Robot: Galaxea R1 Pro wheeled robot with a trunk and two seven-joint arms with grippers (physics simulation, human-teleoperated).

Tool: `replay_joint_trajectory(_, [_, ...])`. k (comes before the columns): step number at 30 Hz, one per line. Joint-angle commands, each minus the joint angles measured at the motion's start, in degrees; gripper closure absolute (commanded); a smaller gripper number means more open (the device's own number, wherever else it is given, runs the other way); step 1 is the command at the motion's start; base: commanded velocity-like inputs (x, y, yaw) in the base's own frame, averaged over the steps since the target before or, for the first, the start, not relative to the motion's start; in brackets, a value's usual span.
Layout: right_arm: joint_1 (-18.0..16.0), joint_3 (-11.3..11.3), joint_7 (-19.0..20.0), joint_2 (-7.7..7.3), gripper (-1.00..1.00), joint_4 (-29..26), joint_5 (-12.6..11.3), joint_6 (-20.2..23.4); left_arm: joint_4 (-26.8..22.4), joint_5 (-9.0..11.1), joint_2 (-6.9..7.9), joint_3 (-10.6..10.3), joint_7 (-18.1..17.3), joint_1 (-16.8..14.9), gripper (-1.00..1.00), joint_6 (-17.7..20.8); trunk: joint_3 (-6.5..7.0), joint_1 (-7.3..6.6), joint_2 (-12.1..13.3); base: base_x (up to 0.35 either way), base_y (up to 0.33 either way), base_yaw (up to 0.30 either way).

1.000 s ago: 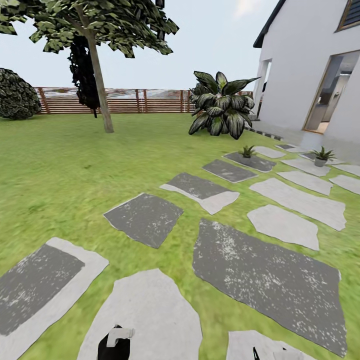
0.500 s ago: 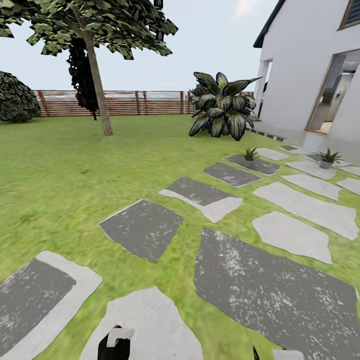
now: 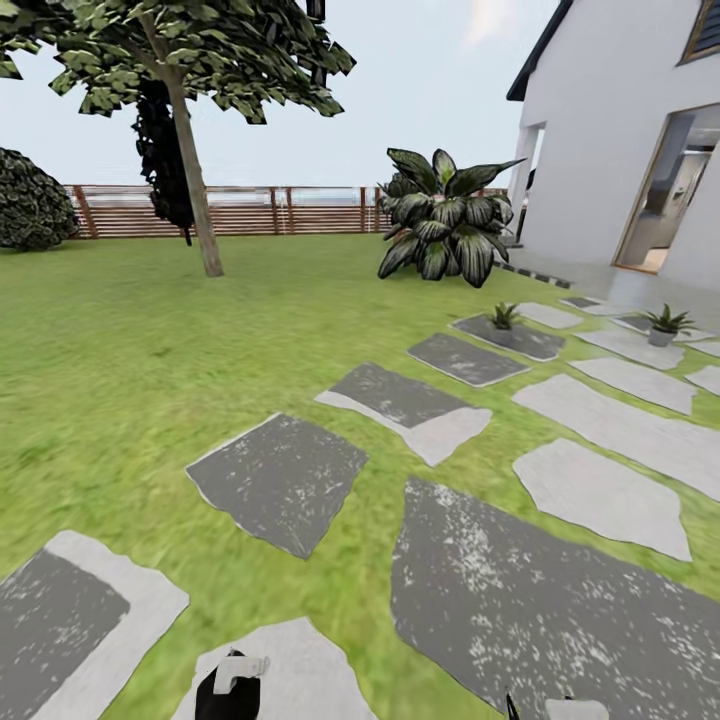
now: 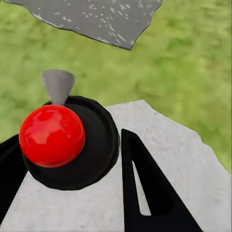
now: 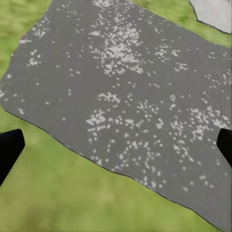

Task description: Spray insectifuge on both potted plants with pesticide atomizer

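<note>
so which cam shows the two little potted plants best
The head view. Both potted plants stand far ahead on the stepping stones near the house, one on a dark stone, the other further right on a pale one. The wrist views look down at lawn and stone close by, with no pots in them.

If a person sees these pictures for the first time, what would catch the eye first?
Probably the big striped-leaf plant beside the white house, and the tree before the brown fence. Next, the grey stepping stones crossing the lawn toward two small potted plants. In the left wrist view, a red ball-topped object sits between the left gripper's fingers.
</note>
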Motion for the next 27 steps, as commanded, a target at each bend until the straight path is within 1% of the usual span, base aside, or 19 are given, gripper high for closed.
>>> replay_joint_trajectory(1, [0.0, 0.0, -0.2, 0.00, -1.00, 0.0, 0.2, -0.1, 0.0, 0.1, 0.00, -0.2, 0.2, 0.0, 1.00, -0.2, -0.05, 0.03, 0.0, 0.336, 0.000, 0.000])
replay_joint_trajectory(6, [0.0, 0.0, -0.2, 0.00, -1.00, 0.1, 0.2, -0.1, 0.0, 0.1, 0.00, -0.2, 0.2, 0.0, 1.00, -0.2, -0.05, 0.03, 0.0, 0.336, 0.000, -0.033])
replay_joint_trajectory(14, [0.0, 0.0, -0.2, 0.00, -1.00, 0.1, 0.3, -0.1, 0.0, 0.1, 0.00, -0.1, 0.2, 0.0, 1.00, -0.2, -0.05, 0.03, 0.0, 0.337, 0.000, -0.195])
replay_joint_trajectory(27, [0.0, 0.0, -0.2, 0.00, -1.00, 0.1, 0.3, -0.1, 0.0, 0.1, 0.00, -0.1, 0.2, 0.0, 1.00, -0.2, -0.05, 0.03, 0.0, 0.337, 0.000, -0.010])
